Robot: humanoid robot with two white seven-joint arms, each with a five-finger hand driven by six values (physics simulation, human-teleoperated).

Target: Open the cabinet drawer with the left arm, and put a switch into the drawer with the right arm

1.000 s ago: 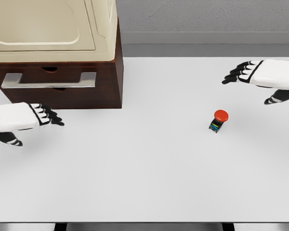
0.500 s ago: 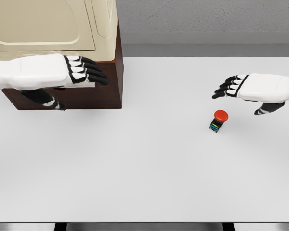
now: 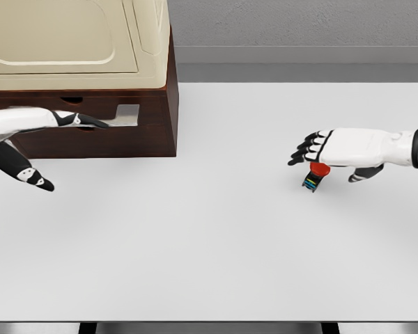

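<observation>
The switch [image 3: 315, 175], a red push button on a small dark base, stands on the white table [image 3: 209, 243] right of centre. My right hand [image 3: 334, 149] hovers just above and behind it, fingers spread and open, thumb hanging down beside the button. The dark wood cabinet [image 3: 143, 136] with a cream top stands at the back left, its drawer pushed in. My left hand [image 3: 49, 120] lies edge-on across the drawer front, its straight fingers [image 3: 90, 122] laid along the silver handle [image 3: 129, 113] and covering most of it. Its thumb points down, away from the handle.
A cream appliance-like block [image 3: 76, 42] sits on top of the cabinet. A grey wall [image 3: 299, 28] runs behind the table. The table's front edge [image 3: 209, 321] is at the bottom of the view.
My left hand has turned edge-on at the drawer handle. My right hand has moved left and down, now over the switch.
</observation>
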